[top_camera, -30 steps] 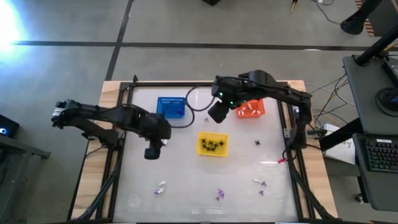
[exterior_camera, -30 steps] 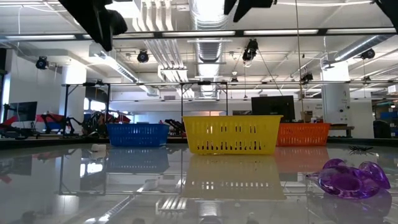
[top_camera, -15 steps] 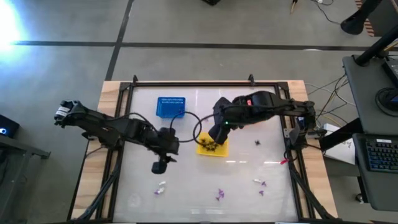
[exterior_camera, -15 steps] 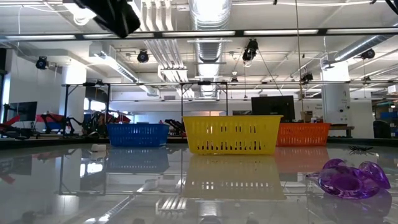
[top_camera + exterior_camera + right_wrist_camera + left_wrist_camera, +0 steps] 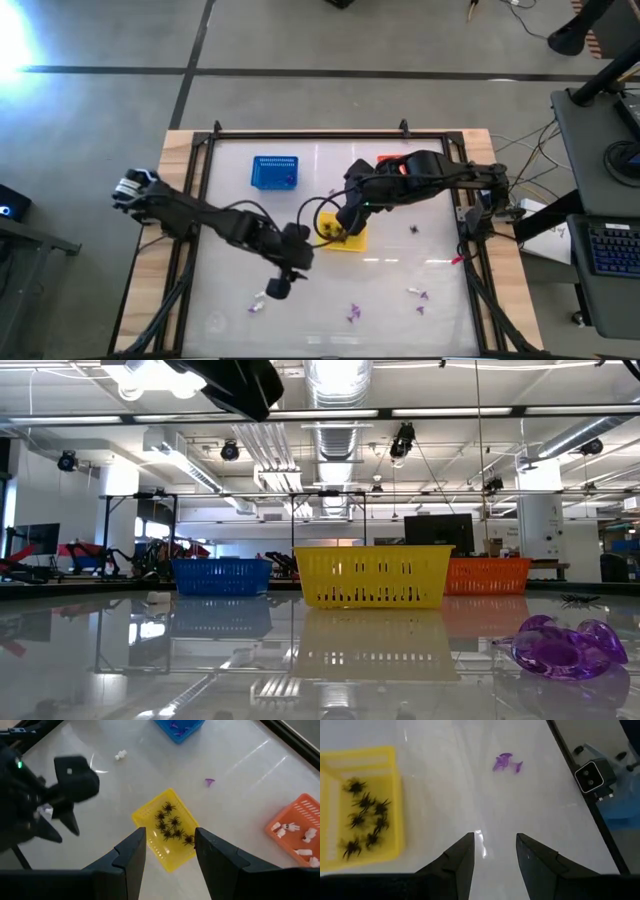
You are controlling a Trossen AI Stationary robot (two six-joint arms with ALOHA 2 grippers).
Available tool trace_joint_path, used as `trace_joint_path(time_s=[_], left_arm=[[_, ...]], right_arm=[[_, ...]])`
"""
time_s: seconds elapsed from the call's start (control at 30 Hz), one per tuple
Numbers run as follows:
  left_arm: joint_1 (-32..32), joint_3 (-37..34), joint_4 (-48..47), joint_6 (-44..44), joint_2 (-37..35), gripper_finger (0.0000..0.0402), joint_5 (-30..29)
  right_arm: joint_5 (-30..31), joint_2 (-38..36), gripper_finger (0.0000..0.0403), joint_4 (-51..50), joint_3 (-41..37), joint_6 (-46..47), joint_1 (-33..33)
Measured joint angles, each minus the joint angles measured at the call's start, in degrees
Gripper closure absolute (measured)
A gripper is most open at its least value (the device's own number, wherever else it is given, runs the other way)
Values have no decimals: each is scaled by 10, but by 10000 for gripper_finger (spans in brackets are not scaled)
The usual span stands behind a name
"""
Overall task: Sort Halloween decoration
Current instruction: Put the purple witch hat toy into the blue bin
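Note:
The Halloween decoration lies scattered on the white table: black spiders fill the yellow basket (image 5: 341, 233) (image 5: 167, 827) (image 5: 360, 805), white trinkets (image 5: 292, 827) lie in the orange basket (image 5: 300, 805), and purple ones are in the blue basket (image 5: 275, 172). Loose pieces rest on the table near its front: a white one (image 5: 258, 300) and purple ones (image 5: 353, 313) (image 5: 507, 762); a black spider (image 5: 413, 230) lies right of the yellow basket. My left gripper (image 5: 276, 288) (image 5: 494, 851) hangs open over bare table, near and left of the yellow basket. My right gripper (image 5: 345, 217) (image 5: 170, 842) stands open above the yellow basket.
A black frame (image 5: 300, 135) rims the table. A small camera (image 5: 592, 776) sits at the near edge. A red object (image 5: 453, 259) lies near the right rail. In the low view a purple trinket (image 5: 560, 645) lies close, with the three baskets in a row behind.
My left gripper has swung from beside the blue basket toward the table's near edge and rightward, sinking and tipping down. My right gripper went from left of the orange basket to over the yellow basket, then held still. Both stayed open.

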Motion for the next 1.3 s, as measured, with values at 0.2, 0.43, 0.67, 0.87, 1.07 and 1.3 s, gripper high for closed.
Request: trace_joint_path(time_s=[0.2, 0.43, 0.67, 0.87, 1.07, 1.3], left_arm=[[-22, 38, 10, 24, 59, 274, 0], [-35, 65, 37, 51, 123, 274, 13], [-36, 85, 45, 69, 162, 274, 36], [-36, 93, 75, 76, 181, 274, 49], [-36, 99, 151, 84, 221, 274, 75], [-35, 159, 150, 87, 281, 274, 107]], right_arm=[[0, 0, 243, 1, 0, 1, 0], [20, -5, 243, 1, 0, 1, -5], [74, -20, 243, 1, 0, 8, -27], [81, -22, 243, 1, 0, 7, -44], [83, -22, 243, 1, 0, 9, -57], [82, -21, 243, 1, 0, 9, -57]])
